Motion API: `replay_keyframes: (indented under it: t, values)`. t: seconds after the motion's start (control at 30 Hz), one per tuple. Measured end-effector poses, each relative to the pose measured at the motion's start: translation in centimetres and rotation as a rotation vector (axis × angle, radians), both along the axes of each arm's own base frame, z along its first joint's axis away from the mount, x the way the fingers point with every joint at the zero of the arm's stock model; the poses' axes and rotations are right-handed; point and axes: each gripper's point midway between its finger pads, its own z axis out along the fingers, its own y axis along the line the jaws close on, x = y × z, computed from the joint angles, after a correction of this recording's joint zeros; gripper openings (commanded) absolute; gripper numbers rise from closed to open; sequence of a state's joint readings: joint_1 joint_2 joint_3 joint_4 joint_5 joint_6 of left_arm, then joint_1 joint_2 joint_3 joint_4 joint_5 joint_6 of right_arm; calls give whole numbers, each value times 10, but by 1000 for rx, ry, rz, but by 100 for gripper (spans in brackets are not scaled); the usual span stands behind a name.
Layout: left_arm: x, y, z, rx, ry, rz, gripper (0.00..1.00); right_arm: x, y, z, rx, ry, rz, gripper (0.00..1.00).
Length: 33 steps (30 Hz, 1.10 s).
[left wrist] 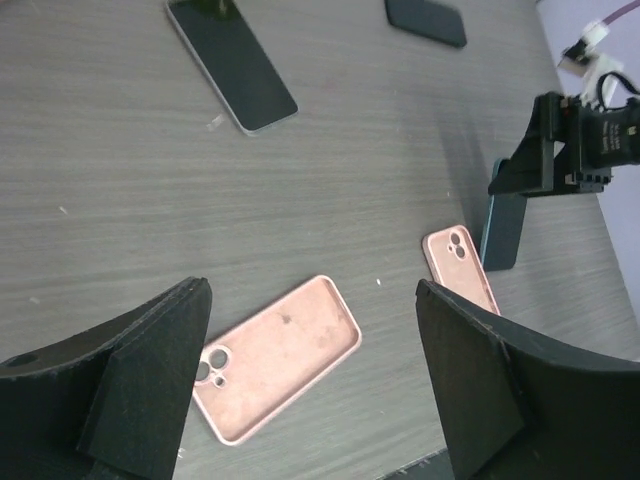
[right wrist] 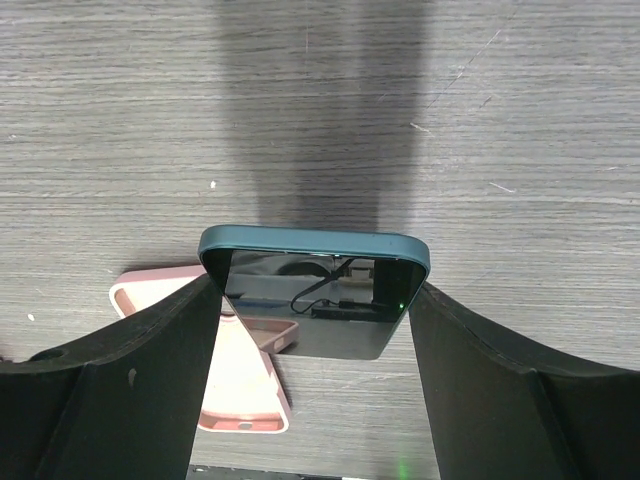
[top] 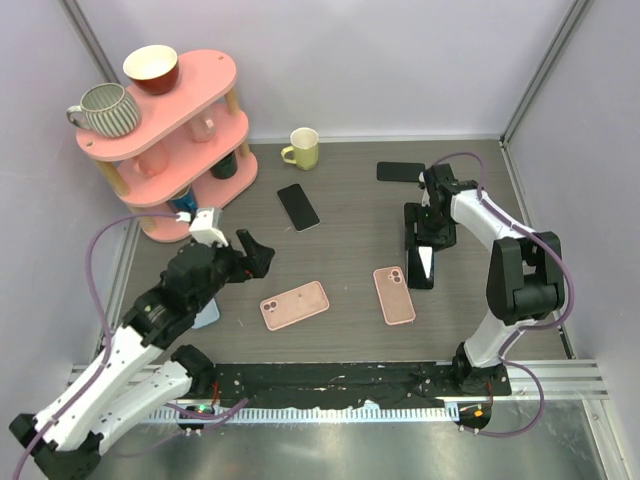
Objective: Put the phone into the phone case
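Observation:
My right gripper (top: 424,243) is shut on a dark phone with a teal rim (top: 423,266). In the right wrist view the fingers press both long sides of the phone (right wrist: 313,290), which is held tilted above the table. A pink phone case (top: 394,294) lies open side up just left of it and also shows in the right wrist view (right wrist: 240,385). A second pink case (top: 294,304) lies at centre. My left gripper (top: 255,255) is open and empty, held high, behind and left of that case (left wrist: 275,360).
A black phone (top: 298,206) lies face up mid-table. A dark flat phone or case (top: 401,171) lies at the back right. A yellow-green mug (top: 303,148) stands at the back. A pink tiered shelf (top: 190,110) with mugs stands at the back left.

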State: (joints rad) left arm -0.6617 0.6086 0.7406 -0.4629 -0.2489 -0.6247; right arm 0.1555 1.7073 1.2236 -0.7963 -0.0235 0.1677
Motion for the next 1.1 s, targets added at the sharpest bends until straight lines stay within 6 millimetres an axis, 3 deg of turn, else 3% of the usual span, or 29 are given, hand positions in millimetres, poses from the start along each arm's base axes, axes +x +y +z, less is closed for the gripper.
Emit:
replay_keyframes:
  t: [0.17,0.37,0.7,0.9,1.1]
  values:
    - [18,-40,-36,-33,212,-26,75,-3,0,1,1,-8,0,29]
    - [25,-101,-107,66,439,-78,74,-7,0,-4,9,-2,2,29]
    - [53,-196,-141,85,486,-157,64,-14,15,-7,95,9,28,27]
    - [51,-226,-175,100,539,-190,59,-22,24,-6,148,18,43,26]
    - [37,-238,-205,137,591,-211,55,-22,26,-3,160,11,44,25]
